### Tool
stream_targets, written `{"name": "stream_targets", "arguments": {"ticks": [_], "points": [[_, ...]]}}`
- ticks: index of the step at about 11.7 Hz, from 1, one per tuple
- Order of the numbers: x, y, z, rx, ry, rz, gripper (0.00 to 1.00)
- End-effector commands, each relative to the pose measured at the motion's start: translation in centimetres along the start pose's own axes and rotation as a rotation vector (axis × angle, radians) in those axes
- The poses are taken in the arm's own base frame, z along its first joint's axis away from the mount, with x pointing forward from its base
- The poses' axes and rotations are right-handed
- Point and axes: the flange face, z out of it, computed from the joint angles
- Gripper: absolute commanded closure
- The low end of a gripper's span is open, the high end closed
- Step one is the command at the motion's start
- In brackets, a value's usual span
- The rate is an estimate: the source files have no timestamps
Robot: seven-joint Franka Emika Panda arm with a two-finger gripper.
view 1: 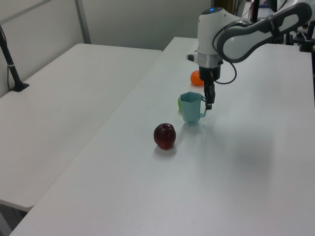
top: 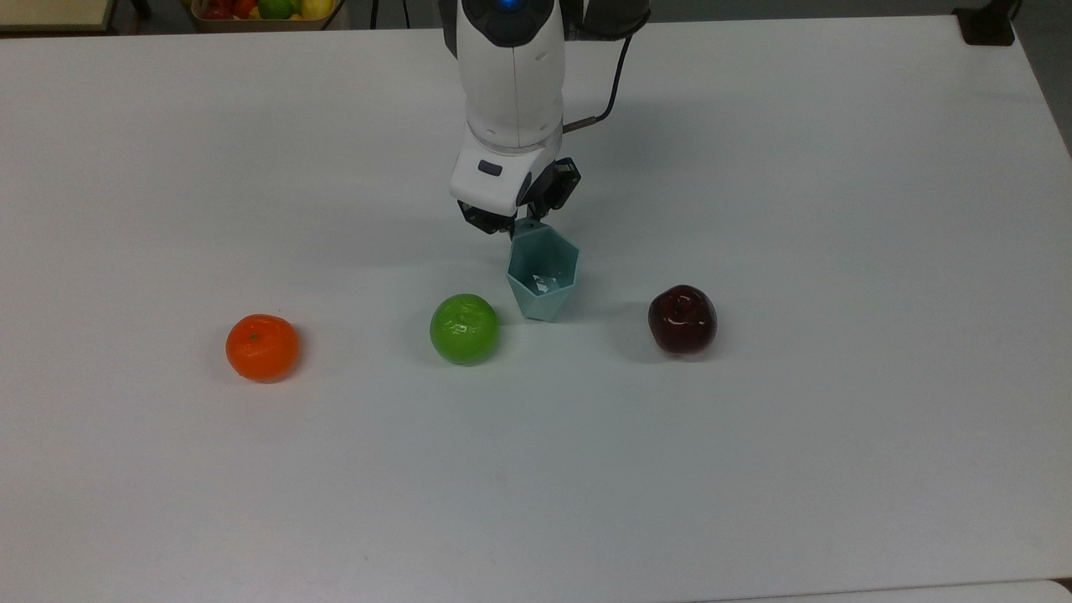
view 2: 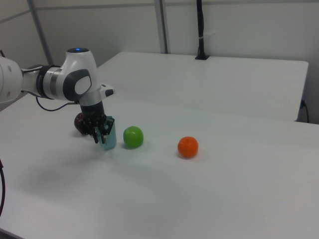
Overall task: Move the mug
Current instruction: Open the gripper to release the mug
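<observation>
The pale teal faceted mug [top: 543, 280] stands upright on the white table [top: 754, 469], between a green apple [top: 464, 328] and a dark red apple [top: 682, 319]. Its base looks to be at or just above the tabletop. My gripper [top: 519, 224] points down at the mug's far side and is shut on its angular handle. In the left view the gripper [view 1: 208, 103] holds the handle on the right of the mug [view 1: 190, 106]. In the right view the gripper [view 2: 100, 137] covers part of the mug [view 2: 110, 138].
An orange [top: 262, 347] lies at the top view's left, in line with the apples. A basket of fruit [top: 264, 10] sits beyond the far table edge, and a black mount [top: 986, 25] at the far right corner. A second table [view 1: 74, 88] adjoins in the left view.
</observation>
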Motion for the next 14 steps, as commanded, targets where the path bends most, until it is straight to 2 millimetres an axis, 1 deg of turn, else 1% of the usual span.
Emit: {"name": "stream_targets", "arguments": {"ticks": [1,3,5,6,7,9,10,11,12,13,14], "points": [[0.2,-0.5,0.4,-0.007,0.012,-0.010,0.92],[0.1,-0.4,0.6,-0.007,0.006,-0.009,0.89],[0.0,-0.6,0.8,-0.021,-0.003,-0.021,0.83],[-0.1,-0.6,0.9,-0.022,-0.005,-0.022,0.80],[-0.1,-0.5,0.9,-0.022,-0.007,-0.024,0.71],[-0.2,-0.6,1.1,-0.022,-0.013,-0.025,0.67],[-0.2,-0.5,0.9,-0.028,-0.012,-0.028,0.56],[-0.3,-0.5,1.0,-0.029,-0.015,-0.030,0.50],[-0.3,-0.6,0.8,-0.030,-0.014,-0.030,0.47],[-0.4,-0.5,0.3,-0.029,-0.014,-0.028,0.42],[-0.7,-0.6,-1.1,-0.031,-0.003,-0.026,0.39]]}}
